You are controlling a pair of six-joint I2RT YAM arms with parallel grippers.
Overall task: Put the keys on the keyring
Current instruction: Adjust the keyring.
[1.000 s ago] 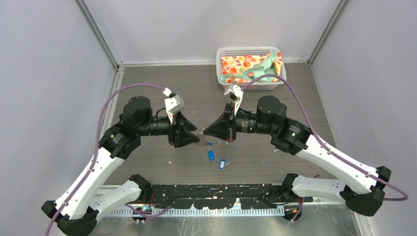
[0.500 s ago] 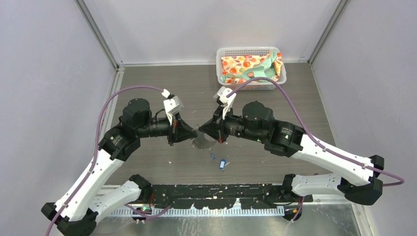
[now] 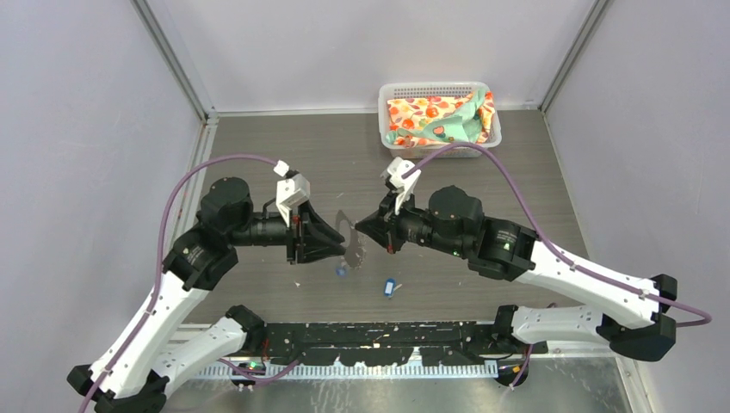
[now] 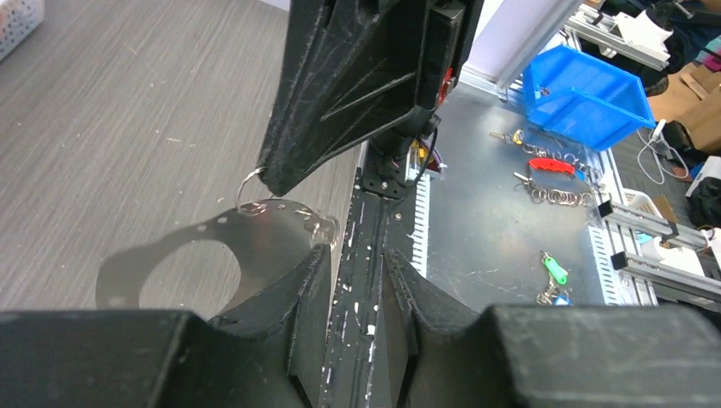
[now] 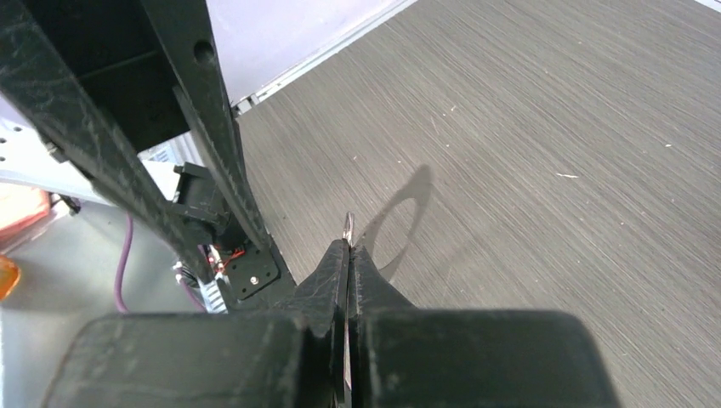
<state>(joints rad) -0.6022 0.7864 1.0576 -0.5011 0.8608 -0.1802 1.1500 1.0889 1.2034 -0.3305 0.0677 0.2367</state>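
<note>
The keyring (image 3: 351, 243) hangs above the table's middle as a thin silvery loop. My right gripper (image 3: 362, 231) is shut on its edge, and a sliver of metal (image 5: 347, 223) pokes out past the closed tips (image 5: 349, 246). In the left wrist view the keyring (image 4: 255, 231) spreads out below the right fingers (image 4: 340, 102). My left gripper (image 4: 355, 253) is open beside the loop with nothing between its fingers (image 3: 338, 244). One blue-headed key (image 3: 389, 286) lies on the table. The other key (image 3: 342, 270) shows just below the grippers; I cannot tell whether it hangs or lies.
A white plastic basket (image 3: 435, 87) with floral cloth stands at the back right of the table. The arms' black base rail (image 3: 387, 335) runs along the near edge. Beyond it are a metal bench and a blue bin (image 4: 587, 98).
Both grippers shifted slightly with the keyring. The left gripper shut, then opened partway. One blue key moved from right of the ring to below the left gripper.
</note>
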